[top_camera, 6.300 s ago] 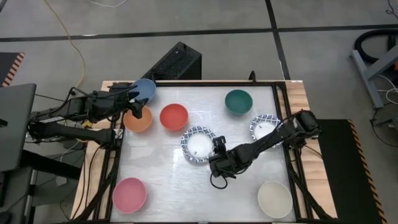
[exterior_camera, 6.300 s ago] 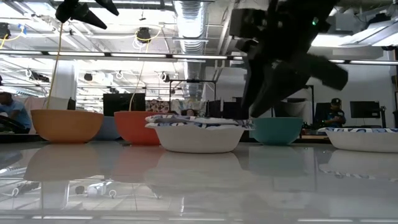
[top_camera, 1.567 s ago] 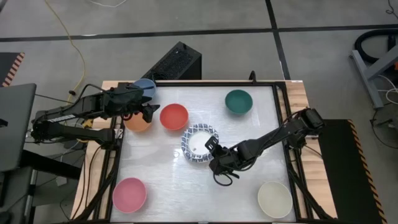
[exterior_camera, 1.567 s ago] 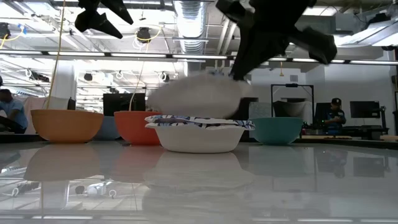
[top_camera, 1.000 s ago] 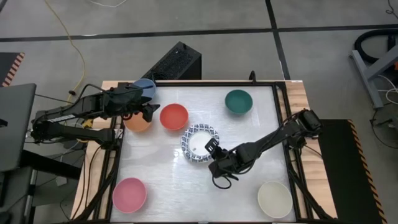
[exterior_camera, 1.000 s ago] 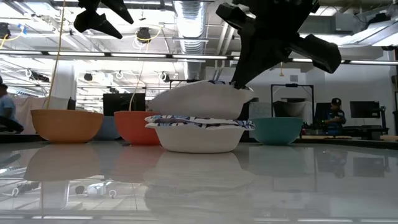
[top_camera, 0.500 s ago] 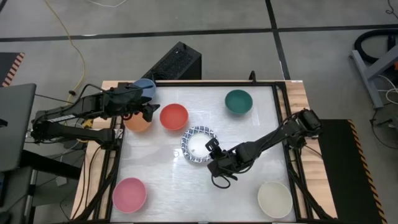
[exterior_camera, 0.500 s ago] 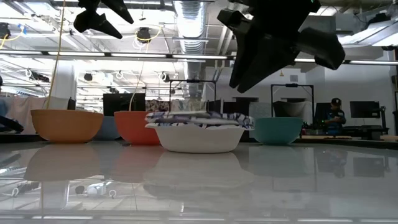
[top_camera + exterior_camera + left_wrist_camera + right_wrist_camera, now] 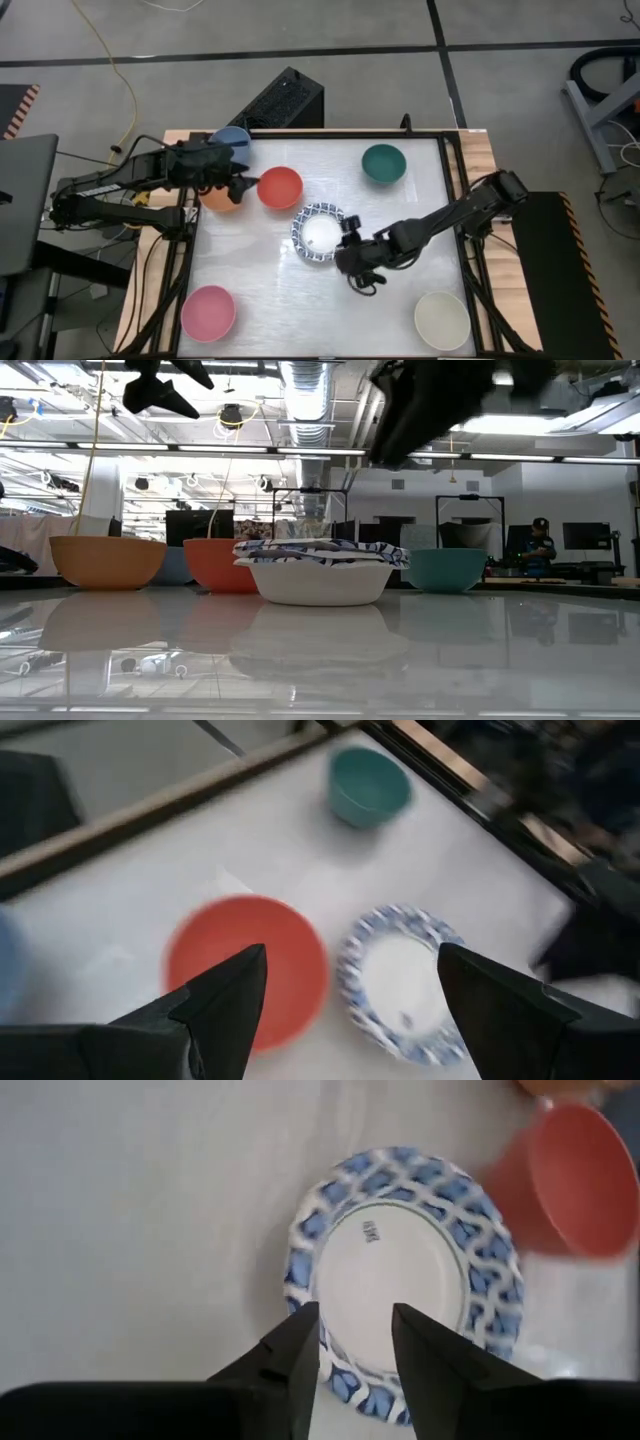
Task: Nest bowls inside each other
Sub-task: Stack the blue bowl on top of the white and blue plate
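A stack of white bowls with blue patterned rims (image 9: 322,233) rests on its base mid-table, also seen in the low view (image 9: 320,572) and the right wrist view (image 9: 400,1280). My right gripper (image 9: 347,243) (image 9: 355,1345) hovers open just above the stack's near-right rim and touches nothing. Raised over the gap between the orange bowl (image 9: 222,196) and the red bowl (image 9: 280,187), my left gripper (image 9: 236,185) (image 9: 350,990) is open and empty. The blue bowl (image 9: 232,140), dark green bowl (image 9: 383,162), pink bowl (image 9: 208,312) and cream bowl (image 9: 441,318) stand singly.
A black frame (image 9: 455,170) borders the white tabletop. A black box (image 9: 285,100) stands behind the far edge. Bare table lies between the pink and cream bowls along the near edge.
My right gripper held a patterned bowl tilted over the patterned bowl on the table, then opened and let it go. That bowl now sits level, nested in the other. The gripper has since risen and rolled about its own axis.
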Motion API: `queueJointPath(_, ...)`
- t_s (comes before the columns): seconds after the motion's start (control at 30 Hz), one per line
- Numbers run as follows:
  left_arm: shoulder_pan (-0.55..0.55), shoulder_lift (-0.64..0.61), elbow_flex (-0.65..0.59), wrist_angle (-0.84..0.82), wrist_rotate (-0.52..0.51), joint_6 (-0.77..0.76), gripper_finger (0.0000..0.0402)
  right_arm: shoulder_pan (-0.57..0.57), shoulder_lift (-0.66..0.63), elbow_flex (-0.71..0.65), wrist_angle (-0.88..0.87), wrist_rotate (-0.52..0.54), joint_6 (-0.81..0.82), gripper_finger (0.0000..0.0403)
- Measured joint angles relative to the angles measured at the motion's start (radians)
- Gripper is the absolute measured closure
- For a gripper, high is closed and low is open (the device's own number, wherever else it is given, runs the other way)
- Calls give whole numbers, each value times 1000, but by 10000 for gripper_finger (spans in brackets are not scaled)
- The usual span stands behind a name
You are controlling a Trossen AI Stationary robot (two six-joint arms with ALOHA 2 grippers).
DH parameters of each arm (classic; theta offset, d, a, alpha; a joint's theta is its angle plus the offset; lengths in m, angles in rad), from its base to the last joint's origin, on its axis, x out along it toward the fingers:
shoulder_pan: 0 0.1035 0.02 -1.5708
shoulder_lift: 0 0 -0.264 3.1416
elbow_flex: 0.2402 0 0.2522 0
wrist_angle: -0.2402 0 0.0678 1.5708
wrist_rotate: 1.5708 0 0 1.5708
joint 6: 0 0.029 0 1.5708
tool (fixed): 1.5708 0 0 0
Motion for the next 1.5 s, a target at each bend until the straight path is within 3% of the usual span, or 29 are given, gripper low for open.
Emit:
queueJointPath(0.1, 0, 5, 11, -38, 23, -14, 118, -39, -60, 0, -43, -14, 167, 262)
queueJointPath(0.2, 0, 43, 51, -161, -54, -27, 118, -88, -127, 0, -89, -21, 258, 266)
queueJointPath(0.37, 11, 162, 98, -310, -153, -17, 118, -157, -237, 1, -158, -22, 300, 268)
queueJointPath(0.6, 181, 350, 101, -398, -138, 37, 118, -199, -338, 1, -206, -23, 300, 268)
queueJointPath(1.03, 469, 585, 101, -262, -114, 326, 118, -198, -350, 0, -268, -23, 299, 269)
queueJointPath(1.33, 531, 737, 101, -192, -108, 401, 124, -196, -351, 0, -273, -23, 315, 269)
queueJointPath(1.5, 535, 813, 101, -186, -109, 402, 175, -195, -351, 0, -274, -23, 317, 269)
